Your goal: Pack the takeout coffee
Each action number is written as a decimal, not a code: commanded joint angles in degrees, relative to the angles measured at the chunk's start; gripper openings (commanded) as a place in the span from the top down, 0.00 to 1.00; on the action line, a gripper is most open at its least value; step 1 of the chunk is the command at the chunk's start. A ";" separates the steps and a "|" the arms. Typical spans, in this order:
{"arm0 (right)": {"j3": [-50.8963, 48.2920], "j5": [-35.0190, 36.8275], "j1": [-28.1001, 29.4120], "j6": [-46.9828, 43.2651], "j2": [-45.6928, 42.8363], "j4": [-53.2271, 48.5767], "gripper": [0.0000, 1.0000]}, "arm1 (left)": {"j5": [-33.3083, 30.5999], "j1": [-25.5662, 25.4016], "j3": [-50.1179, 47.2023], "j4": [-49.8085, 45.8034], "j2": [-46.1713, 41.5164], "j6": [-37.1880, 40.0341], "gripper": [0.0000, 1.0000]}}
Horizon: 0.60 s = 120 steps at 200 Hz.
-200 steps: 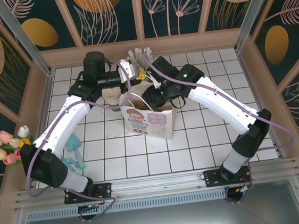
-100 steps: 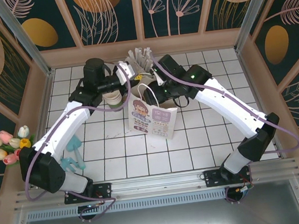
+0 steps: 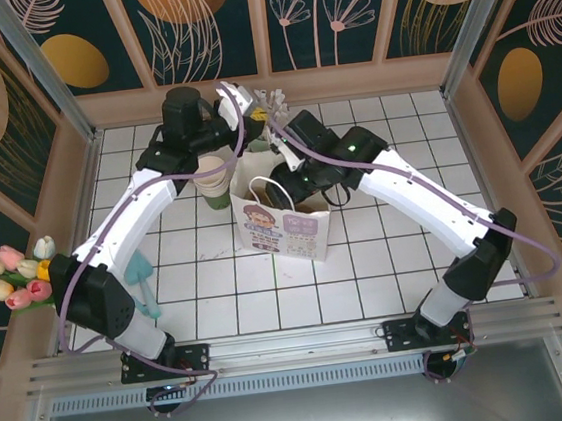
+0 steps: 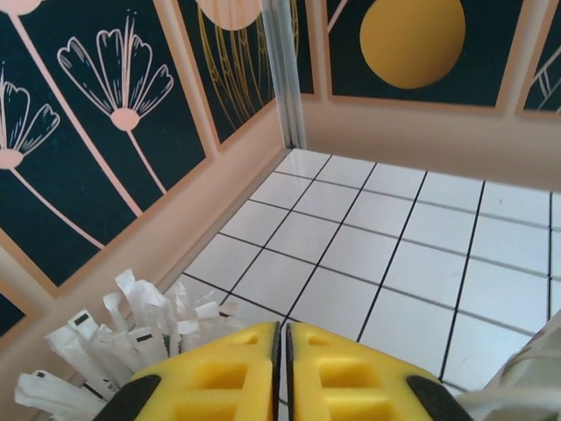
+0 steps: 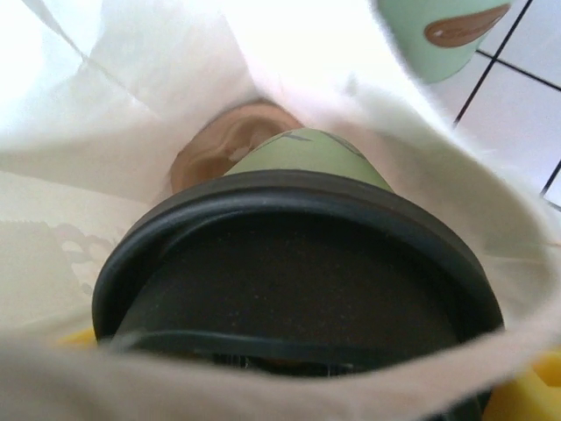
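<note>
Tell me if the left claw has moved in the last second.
Yes: the left claw went toward the back wall, up beside the cup of wrapped sticks.

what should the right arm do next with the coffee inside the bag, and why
Probably ease the right gripper straight down a little before letting go. The coffee cup sits in its grip with the white walls of the paper bag wrapped around it, but nothing shows the cup resting on the bag's bottom, so releasing here might drop or tip it.
</note>
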 commanded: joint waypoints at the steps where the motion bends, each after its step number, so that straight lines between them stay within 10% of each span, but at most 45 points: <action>1: 2.62 -1.08 1.11 -3.34 2.60 -3.22 0.38 | 0.20 0.14 2.40 0.61 0.63 -4.45 0.90; 70: 1.00 -0.56 -2.53 -2.00 -0.67 0.15 0.38 | -3.53 0.49 -9.50 0.39 -11.27 10.30 0.27; 120: 0.20 -2.86 -2.83 -2.96 -0.51 1.26 0.38 | 8.47 0.49 -8.46 0.10 -8.64 22.21 0.14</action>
